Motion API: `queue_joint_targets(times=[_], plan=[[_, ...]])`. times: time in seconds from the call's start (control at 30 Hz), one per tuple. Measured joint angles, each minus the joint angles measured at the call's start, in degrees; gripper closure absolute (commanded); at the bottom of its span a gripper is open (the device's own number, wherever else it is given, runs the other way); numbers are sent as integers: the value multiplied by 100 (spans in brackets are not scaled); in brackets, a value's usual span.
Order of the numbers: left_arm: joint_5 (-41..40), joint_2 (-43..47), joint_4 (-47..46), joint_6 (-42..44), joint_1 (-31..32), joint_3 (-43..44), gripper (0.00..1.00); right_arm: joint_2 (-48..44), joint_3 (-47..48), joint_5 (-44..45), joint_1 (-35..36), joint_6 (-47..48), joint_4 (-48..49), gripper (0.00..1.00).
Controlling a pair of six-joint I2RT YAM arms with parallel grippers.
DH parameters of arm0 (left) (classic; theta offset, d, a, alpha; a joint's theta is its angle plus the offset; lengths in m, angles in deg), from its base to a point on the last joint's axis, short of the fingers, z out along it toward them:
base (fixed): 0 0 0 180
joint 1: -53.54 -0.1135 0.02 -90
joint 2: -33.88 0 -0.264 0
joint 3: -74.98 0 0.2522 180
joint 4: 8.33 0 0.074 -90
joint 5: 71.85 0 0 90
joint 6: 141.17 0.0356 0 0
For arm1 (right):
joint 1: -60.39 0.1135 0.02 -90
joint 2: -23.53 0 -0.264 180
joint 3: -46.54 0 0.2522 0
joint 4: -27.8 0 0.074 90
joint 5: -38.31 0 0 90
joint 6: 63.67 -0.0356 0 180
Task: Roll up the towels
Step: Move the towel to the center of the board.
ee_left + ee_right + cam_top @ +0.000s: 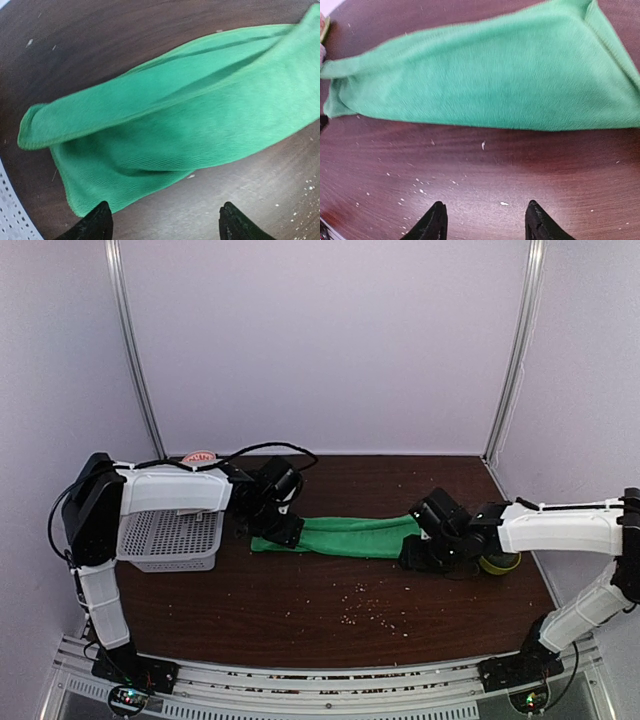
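Crumbs (365, 612) dot the near part of the table (250, 610). Mid-table, the green towel (350, 537) lies folded in a long strip running left to right. The left gripper (165, 220) at its left end and the right gripper (485, 220) at its right end both gape, empty. A white basket (170, 540) sits at the left.

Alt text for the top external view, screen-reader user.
A green towel, folded into a long strip, lies across the middle of a dark wooden table, with the left gripper at its left end and the right gripper at its right end. A white perforated basket sits on the table's left side, and pale crumbs dot the near part.
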Motion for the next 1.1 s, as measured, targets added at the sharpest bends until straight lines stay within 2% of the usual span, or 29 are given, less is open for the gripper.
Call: queue_joint_targets(times=[0.17, 0.3, 0.43, 0.57, 0.83, 1.1], plan=[[-168, -269, -234, 1029, 796, 741, 23, -756, 439, 715, -107, 164, -378, 46], [-293, -785, -455, 1576, 1252, 1499, 19, -1082, 356, 883, -531, 310, -431, 47], [-326, -1126, -503, 1928, 1226, 1781, 16, -1062, 136, 894, -763, 328, -483, 47], [-297, -1786, -393, 2249, 1115, 2509, 15, -1108, 24, 894, -761, 350, -570, 47], [79, -2677, -7, 2435, 1086, 3364, 15, -1912, -24, 894, -761, 354, -739, 47], [643, -2841, 105, 2430, 1150, 3587, 23, -2511, -92, 894, -763, 337, -966, 47]])
